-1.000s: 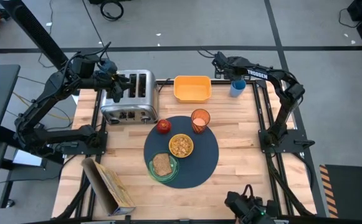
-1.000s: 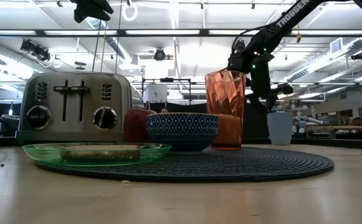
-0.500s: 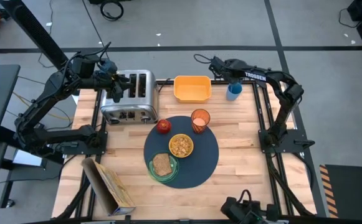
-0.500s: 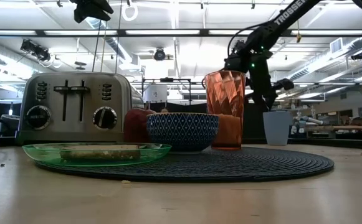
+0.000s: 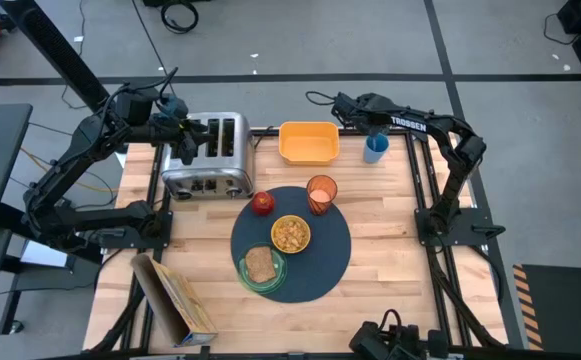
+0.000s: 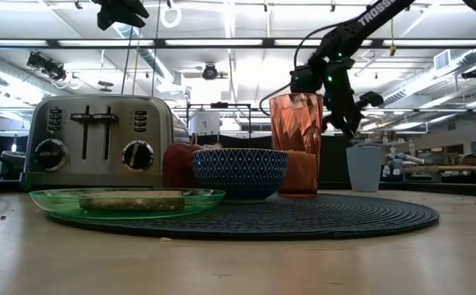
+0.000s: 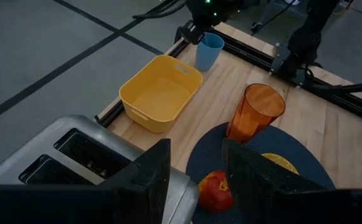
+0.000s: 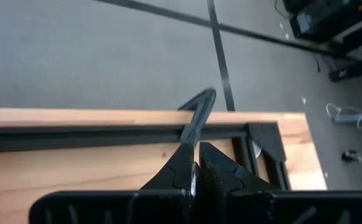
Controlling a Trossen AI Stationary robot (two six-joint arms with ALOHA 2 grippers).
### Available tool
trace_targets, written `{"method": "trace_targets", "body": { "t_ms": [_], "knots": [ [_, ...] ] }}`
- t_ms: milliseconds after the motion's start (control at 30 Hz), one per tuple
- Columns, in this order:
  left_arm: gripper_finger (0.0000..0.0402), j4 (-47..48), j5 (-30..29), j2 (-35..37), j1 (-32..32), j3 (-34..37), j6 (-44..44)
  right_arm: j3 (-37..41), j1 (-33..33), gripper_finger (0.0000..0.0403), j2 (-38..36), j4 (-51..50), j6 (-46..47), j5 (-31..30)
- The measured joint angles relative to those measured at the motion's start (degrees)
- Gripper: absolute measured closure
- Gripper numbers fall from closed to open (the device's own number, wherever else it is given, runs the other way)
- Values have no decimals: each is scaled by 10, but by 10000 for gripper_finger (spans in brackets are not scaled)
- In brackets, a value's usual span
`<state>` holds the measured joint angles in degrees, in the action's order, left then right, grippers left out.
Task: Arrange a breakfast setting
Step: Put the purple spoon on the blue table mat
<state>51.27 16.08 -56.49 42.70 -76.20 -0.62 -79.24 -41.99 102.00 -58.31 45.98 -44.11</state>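
On the dark round mat [image 5: 332, 262] stand the yellow bowl [image 5: 290, 234], the green plate [image 5: 272, 283] with the toast [image 5: 260, 264], the red apple [image 5: 262, 203] and the orange cup [image 5: 321, 190]. My right gripper [image 5: 342, 102] hangs over the table's far edge, between the yellow tub [image 5: 308, 143] and a blue cup [image 5: 374, 147]. It is shut on a thin, dark-looking curved thing [image 8: 200, 112], apparently a spoon. My left gripper [image 7: 196, 180] waits open above the toaster [image 5: 210, 160], touching nothing. My right gripper pinches the thin spoon-like thing between its two fingertips [image 8: 184, 163]. The free, rounded end [image 8: 208, 94] sticks out ahead of the fingers, over the table's far edge and clear of the table. Which part of it lies between the fingers is hidden by the fingers.
The silver toaster stands at the far left, the yellow tub at the far middle, the blue cup [image 7: 209, 50] beside it. A tall box [image 5: 175, 300] stands at the near left. Bare wood [image 5: 390, 220] lies right of the mat.
My right gripper has risen a little and has rolled somewhat. The blue cup has slid a little toward the left and near side. The left arm has kept still.
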Motion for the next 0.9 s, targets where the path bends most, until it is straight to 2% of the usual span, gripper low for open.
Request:
{"method": "trace_targets", "body": {
  "t_ms": [333,533,700,900],
  "knots": [
    [251,0,0,6,0,0,-2,-88,21,383,0,-94,-61,-47],
    [251,0,0,13,0,0,-2,-156,38,377,0,-146,-88,-50],
    [251,-4,5,24,-1,0,3,-237,59,383,-1,-162,-156,-28],
    [251,-4,6,72,-2,0,-2,-333,100,382,-16,-214,-172,59]
  ]
}}
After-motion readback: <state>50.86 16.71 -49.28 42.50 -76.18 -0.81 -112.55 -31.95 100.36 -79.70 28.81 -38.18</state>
